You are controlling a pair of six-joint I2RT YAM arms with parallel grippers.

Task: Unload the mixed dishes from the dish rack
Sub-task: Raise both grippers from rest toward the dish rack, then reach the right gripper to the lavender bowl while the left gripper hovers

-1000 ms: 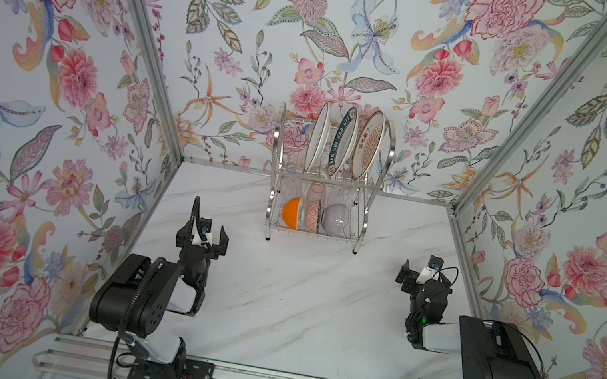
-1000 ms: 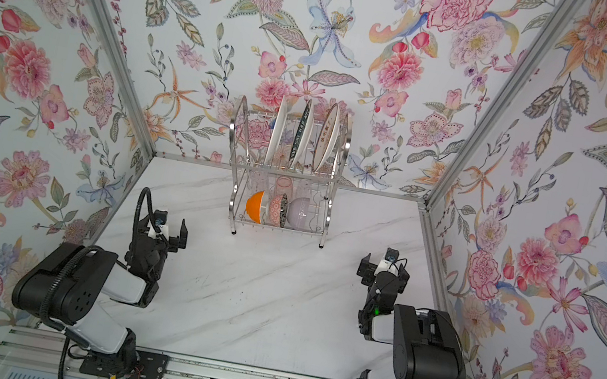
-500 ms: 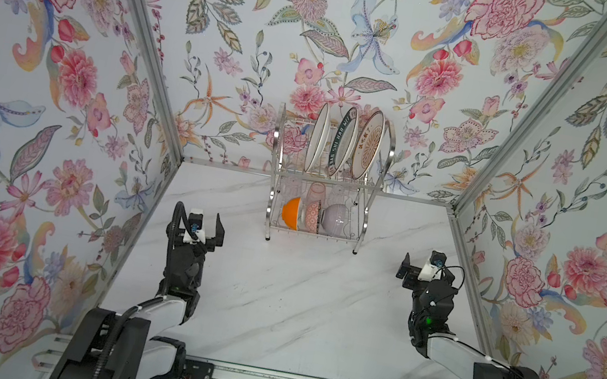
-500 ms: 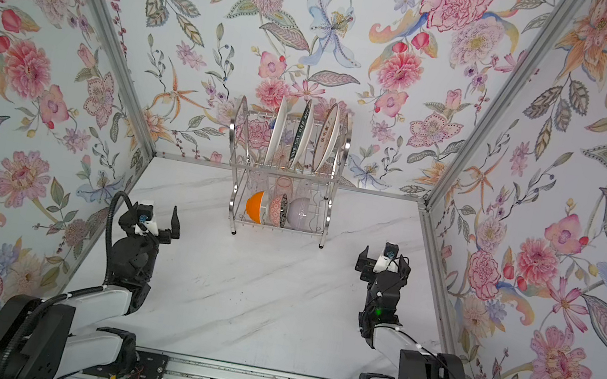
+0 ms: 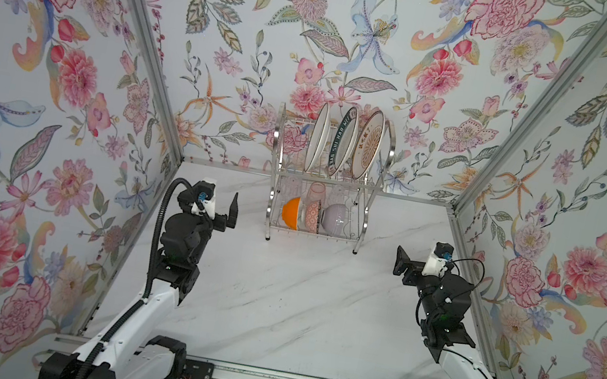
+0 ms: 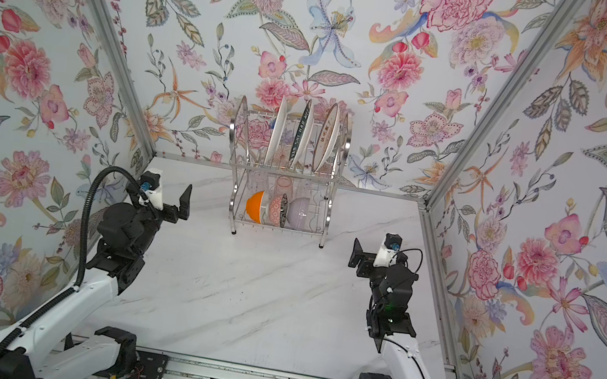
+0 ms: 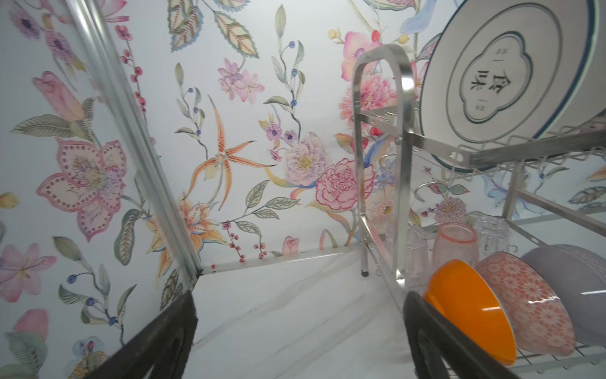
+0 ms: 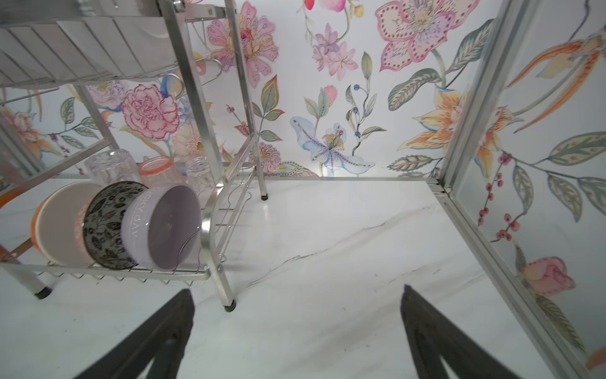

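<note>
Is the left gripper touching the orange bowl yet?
Apart. In a top view, bare tabletop shows between the open left gripper and the dish rack holding the orange bowl.

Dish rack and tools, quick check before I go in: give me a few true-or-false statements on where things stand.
1. The white plate, lettered plate and sunburst plate stand on edge in the upper tier of the dish rack. True.
2. The orange bowl is already out of the rack. False: it rests in the lower tier.
3. The left tool and right tool are both open and empty. True.
4. The right tool grips the lilac bowl. False: it holds nothing and is apart from the rack; the lilac bowl rests in the lower tier.
</note>
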